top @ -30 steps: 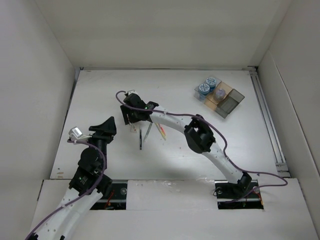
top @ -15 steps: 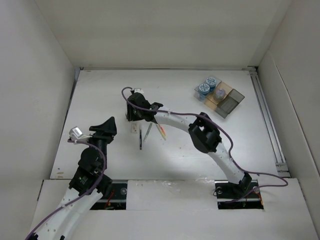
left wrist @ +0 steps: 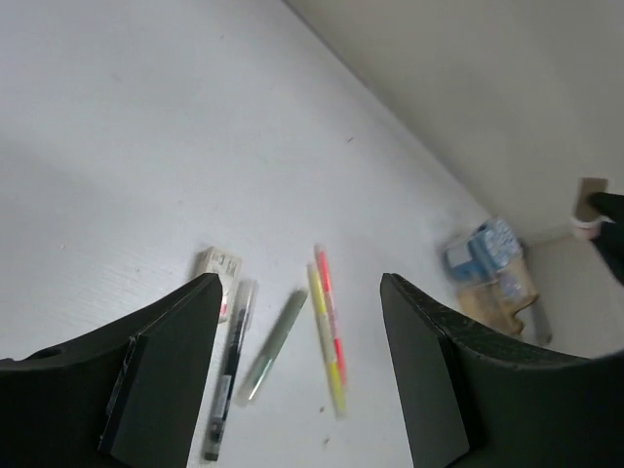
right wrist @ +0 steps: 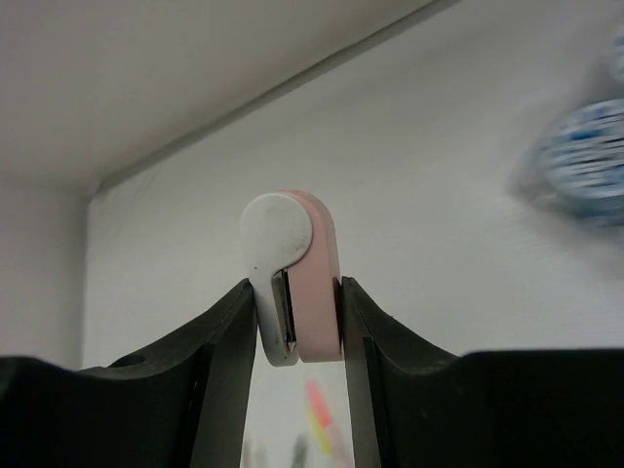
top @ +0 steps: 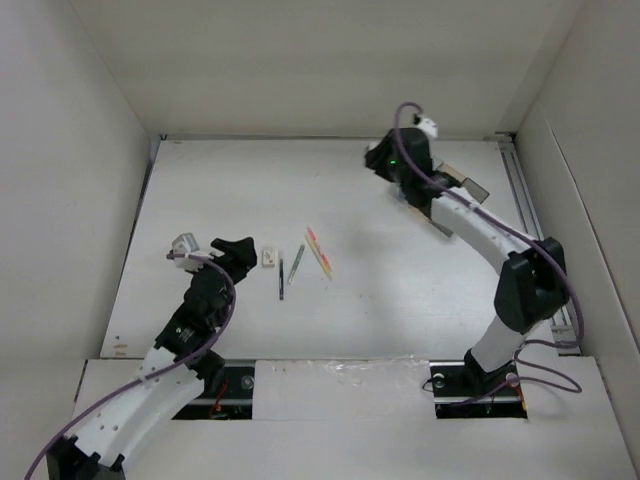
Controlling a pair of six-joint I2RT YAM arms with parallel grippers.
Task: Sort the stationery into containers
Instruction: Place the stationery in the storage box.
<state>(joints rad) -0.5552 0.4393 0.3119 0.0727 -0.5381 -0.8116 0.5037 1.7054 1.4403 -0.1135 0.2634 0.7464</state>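
The right tool point(right wrist: 292, 292) is clenched on a small rounded white-and-pink plastic piece point(right wrist: 291, 239), smooth and glossy, with one finger pressed flat against each side. In the top view this tool point(top: 393, 165) hangs at about 1 o'clock of the matte white tabletop point(top: 400, 270), over the clear plastic organizer tray point(top: 467, 187). One smoky grey square compartment of the tray shows beside the arm.

The left tool point(left wrist: 300, 283) is released, its two black fingers spread wide with nothing between them. It sits at about 8 o'clock of the tabletop.

Four pens lie loose near the middle of the tabletop, just to the 3 o'clock side of the left tool:
- one thin dark pen point(left wrist: 226, 380)
- one thin grey pen point(left wrist: 273, 341)
- one slim yellow pen and one slim pink pen, side by side and almost touching

One small white rectangular block point(left wrist: 216, 268) lies at the dark pen's far end.

From the left wrist, blue-and-white round rolls point(left wrist: 483, 249) show blurred in the tray. Their number cannot be told.
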